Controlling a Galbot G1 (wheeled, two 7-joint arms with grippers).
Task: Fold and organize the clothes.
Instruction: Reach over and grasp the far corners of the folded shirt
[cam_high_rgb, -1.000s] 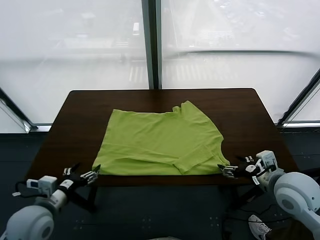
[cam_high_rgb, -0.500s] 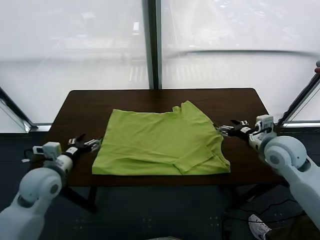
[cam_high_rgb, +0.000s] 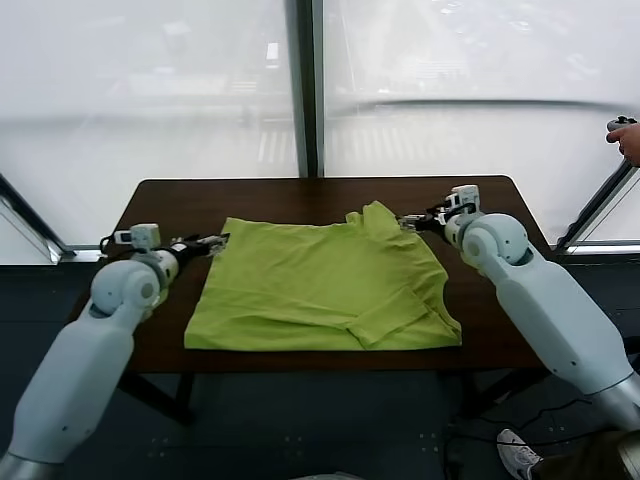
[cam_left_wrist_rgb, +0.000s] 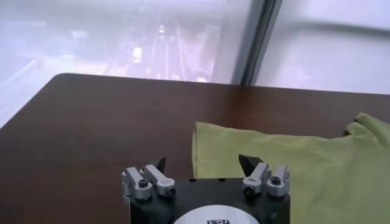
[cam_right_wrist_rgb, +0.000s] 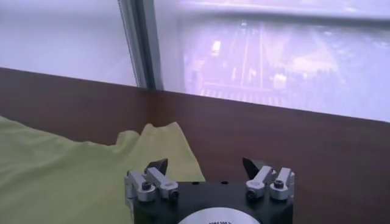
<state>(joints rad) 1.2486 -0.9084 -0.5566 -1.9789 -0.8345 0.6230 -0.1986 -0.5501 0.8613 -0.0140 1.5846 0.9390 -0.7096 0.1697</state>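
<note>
The lime-green T-shirt (cam_high_rgb: 320, 285) lies partly folded on the dark brown table (cam_high_rgb: 280, 200), with a sleeve turned over near its front right corner. My left gripper (cam_high_rgb: 213, 241) hovers at the shirt's far left corner, open and holding nothing. In the left wrist view the gripper (cam_left_wrist_rgb: 202, 163) faces that corner of the shirt (cam_left_wrist_rgb: 292, 164) over the table (cam_left_wrist_rgb: 91, 134). My right gripper (cam_high_rgb: 412, 222) stands open beside the far right corner, by the raised neck fold. In the right wrist view the gripper (cam_right_wrist_rgb: 205, 164) is just above the shirt's edge (cam_right_wrist_rgb: 73, 170) and bare tabletop (cam_right_wrist_rgb: 292, 140).
Large windows rise right behind the table's far edge. A person's hand (cam_high_rgb: 625, 135) shows at the upper right. A shoe (cam_high_rgb: 520, 450) lies on the floor at the lower right. Bare wood surrounds the shirt on all sides.
Both arms have swung from the table's front edge up to the shirt's far corners. Both grippers have stayed open and moved away from the shirt's front edge.
</note>
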